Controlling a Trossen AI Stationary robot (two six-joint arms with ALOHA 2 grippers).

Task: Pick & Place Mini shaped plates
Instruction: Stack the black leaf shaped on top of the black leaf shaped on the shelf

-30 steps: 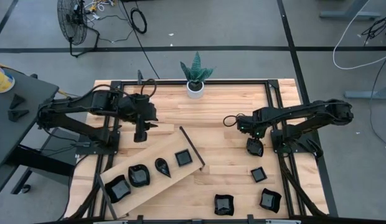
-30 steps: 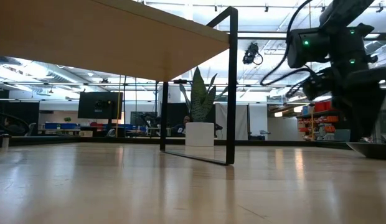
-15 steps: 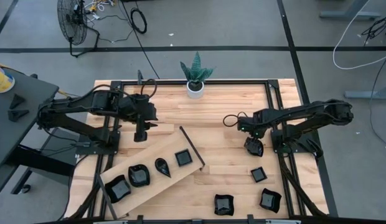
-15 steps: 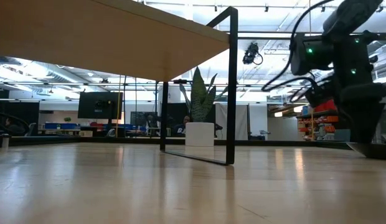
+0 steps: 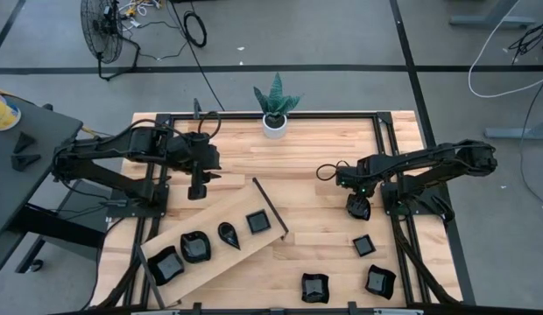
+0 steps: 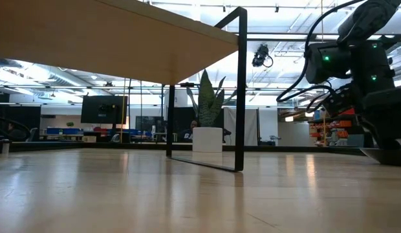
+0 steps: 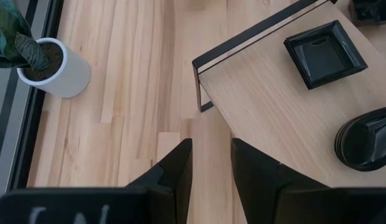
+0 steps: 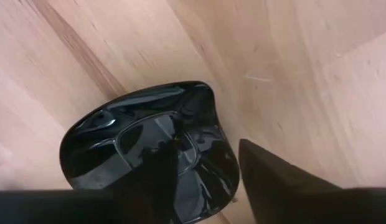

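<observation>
On the right side of the table, we see the right gripper [image 5: 358, 208] low over a glossy black wavy rounded plate [image 8: 152, 155], one finger inside the dish, one outside, not yet clamped. Left gripper [image 7: 208, 177] waits beside the light wooden board [image 7: 286, 106], fingers slightly apart.

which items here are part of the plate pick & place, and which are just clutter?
Job:
- four plates on the wooden board: square, teardrop, rounded, wavy
- plate under the right gripper
- three plates on the table

Lying about:
- potted plant
- floor fan
</observation>
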